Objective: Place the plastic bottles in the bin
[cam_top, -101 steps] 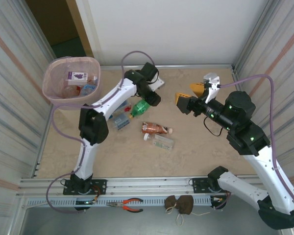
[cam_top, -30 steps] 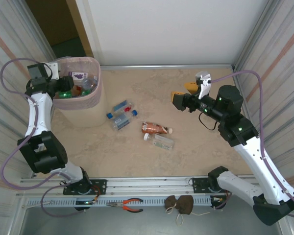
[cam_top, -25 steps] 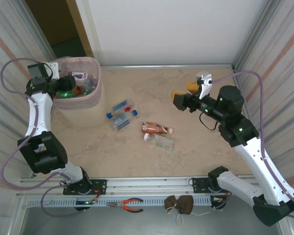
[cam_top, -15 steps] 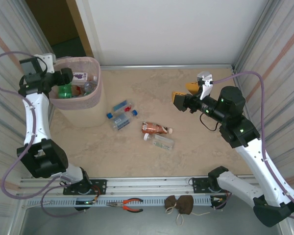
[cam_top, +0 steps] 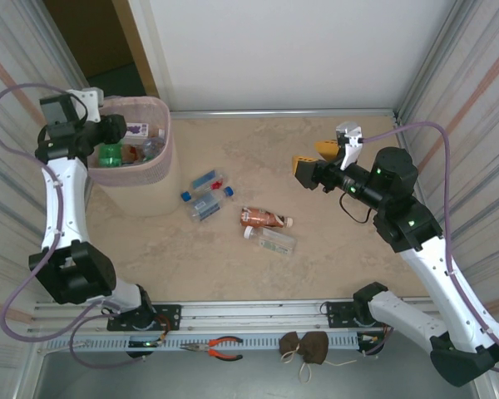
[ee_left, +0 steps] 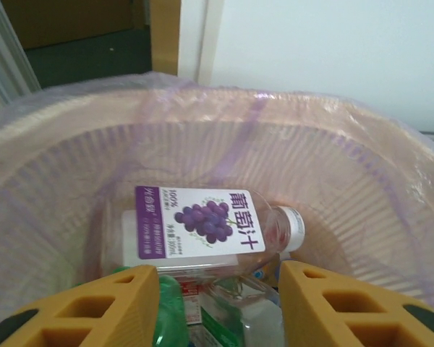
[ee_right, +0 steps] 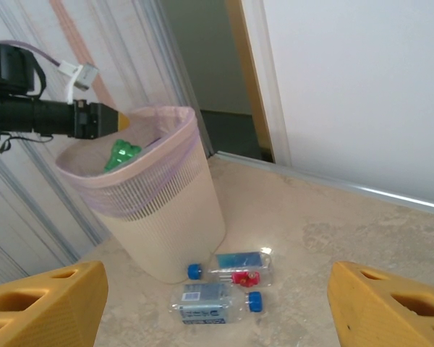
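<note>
**Top view.** Left gripper (cam_top: 108,133) hangs over the left side of the bin (cam_top: 161,133) at the table's far-left corner. Its finger state cannot be read from this angle. Inside the bin are a green bottle (cam_top: 110,154) and a grape bottle (cam_top: 134,129), with other bottles around them too small to sort. On the table (cam_top: 349,258), a bottle cluster (cam_top: 205,196) with blue caps lies just right of the bin's foot. I cannot tell the count for certain. A brown bottle (cam_top: 264,219) lies on its side mid-table, and a clear bottle (cam_top: 276,241) lies just beside it on the near side. Right gripper (cam_top: 318,160) hangs above the table's right half, well apart from every bottle. Its orange fingers are spread, with nothing between them. Pliers (cam_top: 220,347) lie on the near rail.

**Left wrist.** The orange fingers (ee_left: 79,307) stand apart and grip nothing. The view looks down into the bin. The grape bottle lies on its side on top of the others, white cap pointing right. The green bottle lies lower, close to the left finger. Whether it touches the finger I cannot tell.

**Right wrist.** The fingers (ee_right: 43,303) stand wide apart at the frame's lower corners, with table and the bottle cluster seen between them. The bin stands upright. The left gripper is over its far rim, and the green bottle shows at the mouth. The bottle cluster lies at the bin's base.
</note>
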You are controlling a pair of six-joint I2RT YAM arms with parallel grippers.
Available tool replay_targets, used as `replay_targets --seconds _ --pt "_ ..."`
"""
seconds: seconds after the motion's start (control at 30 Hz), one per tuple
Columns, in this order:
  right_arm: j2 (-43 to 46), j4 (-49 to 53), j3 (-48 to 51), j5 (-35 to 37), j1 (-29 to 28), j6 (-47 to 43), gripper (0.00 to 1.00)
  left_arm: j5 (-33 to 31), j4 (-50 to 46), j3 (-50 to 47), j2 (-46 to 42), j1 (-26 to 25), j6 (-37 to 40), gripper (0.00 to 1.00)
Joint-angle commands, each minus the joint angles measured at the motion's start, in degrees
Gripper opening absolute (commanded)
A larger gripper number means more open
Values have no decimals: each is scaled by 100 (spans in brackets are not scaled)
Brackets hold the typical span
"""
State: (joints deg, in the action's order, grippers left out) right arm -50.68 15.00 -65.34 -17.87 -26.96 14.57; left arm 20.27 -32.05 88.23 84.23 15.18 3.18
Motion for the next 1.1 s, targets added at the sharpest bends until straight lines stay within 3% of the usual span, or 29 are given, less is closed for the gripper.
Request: replay_targets --seconds 0.0,0.27,0.57,0.8,1.07 --pt "123 -88 74 -50 41 108 78 -85 -161 -322 213 20 103 46" --pt "145 -46 39 -44 42 101 78 -70 -172 -415 533 137 142 45" --pt "198 15 -5 10 40 108 78 357 -161 15 155 100 36 48" --pt "256 82 -31 52 35 125 78 688 -459 333 -148 -140 15 46" --pt "306 88 -49 53 41 204 78 982 -887 127 -282 -752 40 35"
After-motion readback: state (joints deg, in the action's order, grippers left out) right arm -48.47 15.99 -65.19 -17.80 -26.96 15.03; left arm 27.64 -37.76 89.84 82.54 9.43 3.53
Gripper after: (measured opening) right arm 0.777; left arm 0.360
